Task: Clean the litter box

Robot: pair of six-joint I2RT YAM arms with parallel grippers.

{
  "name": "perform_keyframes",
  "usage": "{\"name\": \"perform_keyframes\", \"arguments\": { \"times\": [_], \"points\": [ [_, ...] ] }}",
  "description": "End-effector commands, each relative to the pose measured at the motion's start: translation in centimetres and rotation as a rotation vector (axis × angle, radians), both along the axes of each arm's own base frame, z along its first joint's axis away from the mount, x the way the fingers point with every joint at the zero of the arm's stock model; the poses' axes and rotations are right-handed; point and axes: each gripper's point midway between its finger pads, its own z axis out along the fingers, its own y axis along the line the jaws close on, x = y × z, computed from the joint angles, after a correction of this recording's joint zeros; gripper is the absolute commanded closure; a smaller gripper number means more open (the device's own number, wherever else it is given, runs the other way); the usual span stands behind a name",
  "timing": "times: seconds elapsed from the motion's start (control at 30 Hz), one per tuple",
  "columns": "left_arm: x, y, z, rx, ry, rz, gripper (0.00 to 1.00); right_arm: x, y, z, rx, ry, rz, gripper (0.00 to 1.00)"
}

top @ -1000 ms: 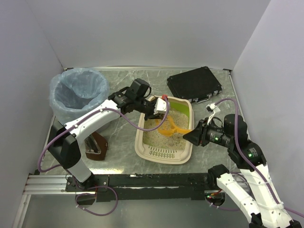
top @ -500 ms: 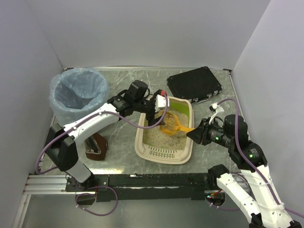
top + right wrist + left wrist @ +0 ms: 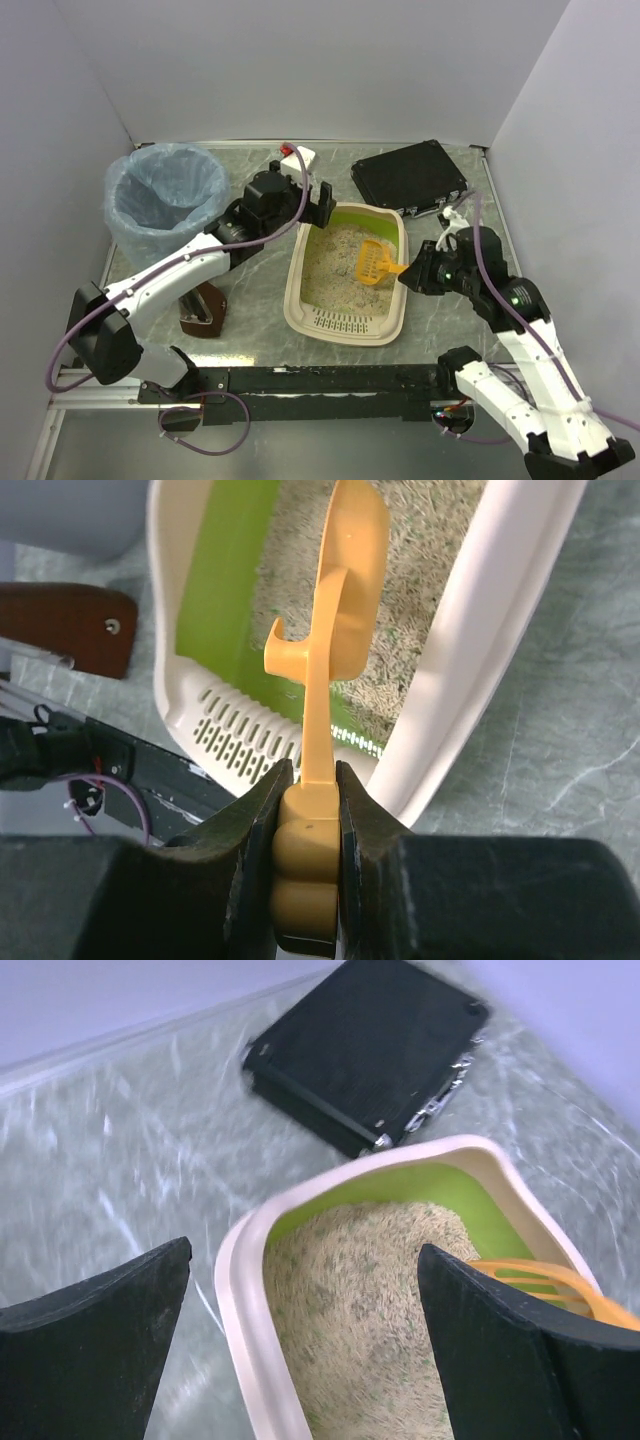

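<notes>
Right gripper [image 3: 307, 792] clamps the scoop [image 3: 371, 262] by its handle, head reaching left over the box [image 3: 345, 325] mid-frame. Left gripper [image 3: 305, 1260] gapes empty near its top rim.

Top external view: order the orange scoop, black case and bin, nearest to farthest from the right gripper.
Right gripper:
1. Orange scoop, clamped in it.
2. Black case, far right corner.
3. Bin, far left corner.
</notes>
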Motion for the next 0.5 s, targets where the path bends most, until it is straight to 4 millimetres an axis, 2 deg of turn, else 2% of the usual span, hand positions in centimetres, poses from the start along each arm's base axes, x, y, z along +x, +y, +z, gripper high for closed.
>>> {"name": "perform_keyframes", "arguments": {
  "times": [0.0, 0.1, 0.13, 0.47],
  "points": [
    [0.8, 1.3, -3.4, -0.07, 0.199, 0.193, 0.01, 1.6, -0.4, 0.8, -0.023, 0.001, -0.06, 1.0],
    [0.2, 0.8, -6.3, -0.07, 0.265, 0.175, 0.01, 2.3, -1.3, 0.1, -0.07, 0.038, -0.124, 1.0],
    [0.2, 1.0, -6.8, -0.07, 0.27, 0.186, 0.03, 2.4, -1.2, -0.1, -0.07, 0.045, -0.126, 1.0],
    [0.2, 2.2, -12.1, 0.062, 0.366, 0.256, 0.03, 3.8, 0.4, -2.5, -0.059, 0.161, -0.175, 1.0]
  ]
}}
